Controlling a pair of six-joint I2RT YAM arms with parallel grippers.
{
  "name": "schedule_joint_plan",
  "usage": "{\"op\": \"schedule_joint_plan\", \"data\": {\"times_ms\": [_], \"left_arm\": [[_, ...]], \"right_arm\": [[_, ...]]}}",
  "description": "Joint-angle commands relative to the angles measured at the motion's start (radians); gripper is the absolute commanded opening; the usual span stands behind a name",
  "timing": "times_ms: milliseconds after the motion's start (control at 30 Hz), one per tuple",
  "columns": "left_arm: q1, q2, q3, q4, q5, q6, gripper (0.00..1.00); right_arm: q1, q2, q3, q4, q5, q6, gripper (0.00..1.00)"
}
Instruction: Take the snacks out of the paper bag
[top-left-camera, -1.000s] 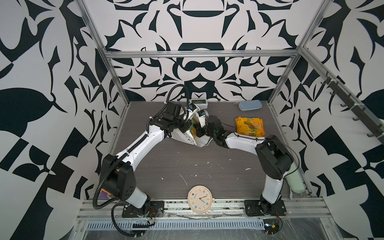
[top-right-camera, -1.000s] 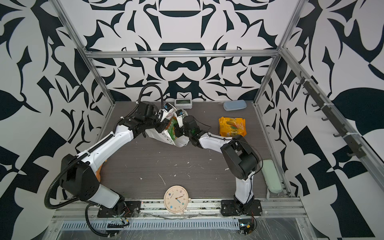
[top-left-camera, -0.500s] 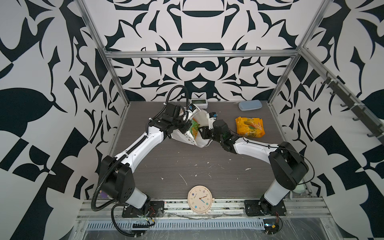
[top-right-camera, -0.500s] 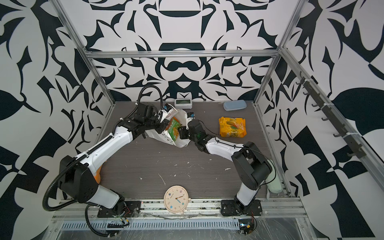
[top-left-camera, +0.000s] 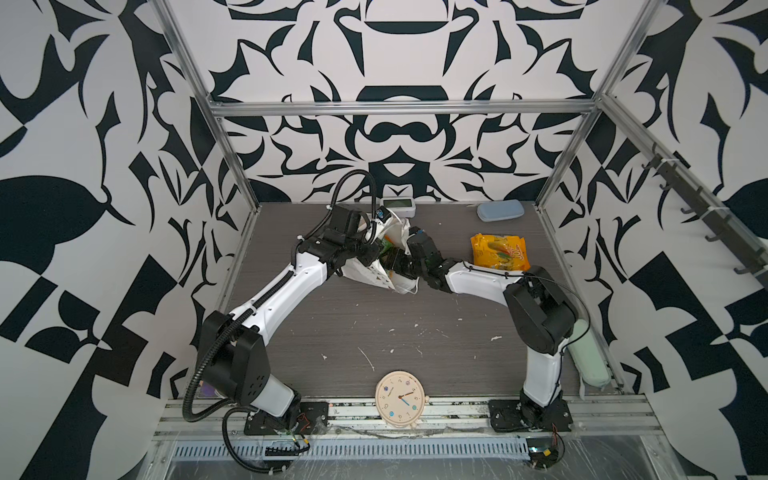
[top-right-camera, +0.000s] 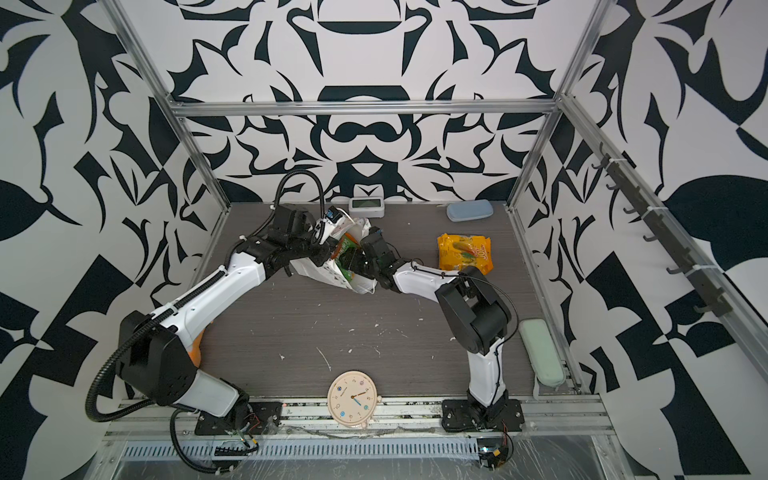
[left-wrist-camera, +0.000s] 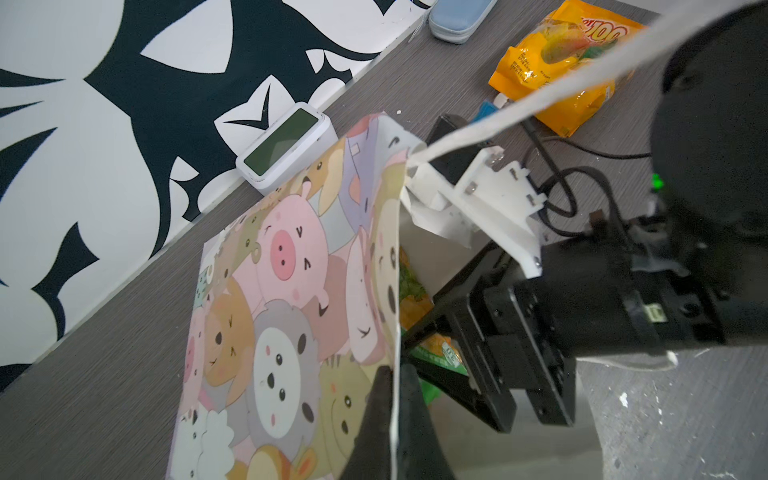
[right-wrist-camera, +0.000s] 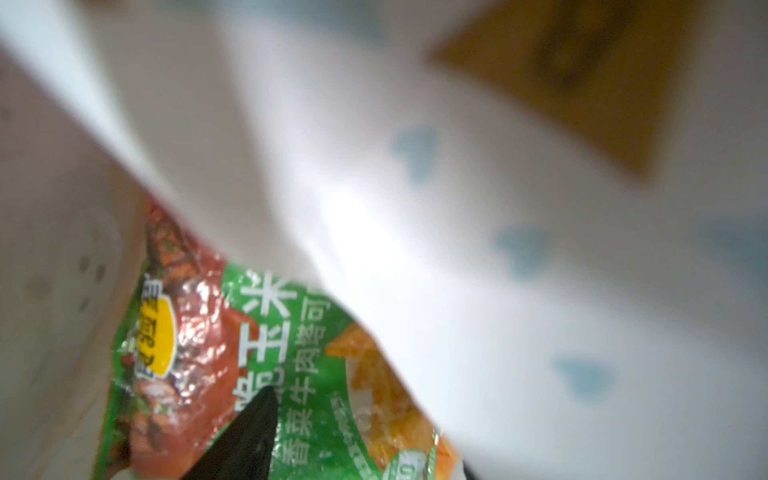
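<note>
The bag (left-wrist-camera: 291, 291) stands leaning a little at the back-middle of the table (top-left-camera: 374, 332). Its mouth faces up, so packets must be lifted out.

The left gripper (left-wrist-camera: 392, 374) is clamped on the rim at the mouth, with the paper edge pinched between its 2 fingers. Judged purpose: keep the mouth spread and stop the light bag sliding when the other arm pulls.

The right gripper (left-wrist-camera: 409, 347) is inside the mouth with its jaws apart, gripping nothing. The green packet (right-wrist-camera: 291, 374) lies between and just ahead of its fingers. The right wrist view shows only 1 fingertip (right-wrist-camera: 253, 419) over the packet's face. Whether it touches cannot be told, and the bag's inner wall sags close above. Some orange foil shows beside the green, but how many packets are inside is hidden.

1 yellow-orange packet (top-left-camera: 500, 255) lies flat on the table to the right of the bag, well apart from it and near the right forearm. That looks like the drop spot, kept clear of the bag.

Judged step: lining up a grasp on the green packet. The task looks early, with 1 packet out and the rest inside. Risk: the jaws could catch the sagging paper along with the packet.
</note>
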Motion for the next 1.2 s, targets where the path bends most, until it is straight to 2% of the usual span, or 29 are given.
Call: {"op": "schedule_joint_plan", "data": {"times_ms": [0, 67, 167, 333, 400, 467, 600, 733, 933, 1167], "left_arm": [[-0.001, -0.024, -0.001, 0.051, 0.038, -0.004, 0.0], [-0.001, -0.022, 0.002, 0.05, 0.04, -0.004, 0.0], [-0.001, -0.022, 0.008, 0.048, 0.042, -0.004, 0.0], [-0.001, -0.023, 0.005, 0.064, 0.054, -0.009, 0.0], [-0.001, -0.019, 0.008, 0.067, 0.056, -0.01, 0.0], [-0.001, -0.014, 0.014, 0.062, 0.06, -0.012, 0.0], [-0.001, -0.012, 0.013, 0.072, 0.057, -0.015, 0.0], [-0.001, -0.017, 0.007, 0.076, 0.04, -0.015, 0.0], [0.001, -0.025, -0.02, 0.096, 0.004, -0.014, 0.0], [0.001, -0.027, -0.03, 0.109, -0.003, -0.02, 0.0]], "right_arm": [[0.004, 0.018, 0.058, 0.038, -0.054, 0.08, 0.73], [0.011, 0.031, 0.089, 0.017, -0.044, 0.054, 0.99], [0.016, 0.058, 0.134, -0.045, -0.034, 0.055, 1.0], [0.034, 0.084, 0.159, -0.08, 0.086, 0.073, 0.96], [0.049, 0.095, 0.188, -0.127, 0.168, 0.066, 0.9], [0.05, 0.12, 0.214, -0.116, 0.169, 0.074, 0.78], [0.055, 0.177, 0.277, -0.122, 0.172, 0.079, 0.4], [0.056, 0.145, 0.244, -0.117, 0.206, 0.06, 0.2], [0.055, 0.019, 0.136, -0.108, 0.253, -0.01, 0.01], [0.053, -0.137, -0.028, -0.048, 0.256, -0.061, 0.0]]}}
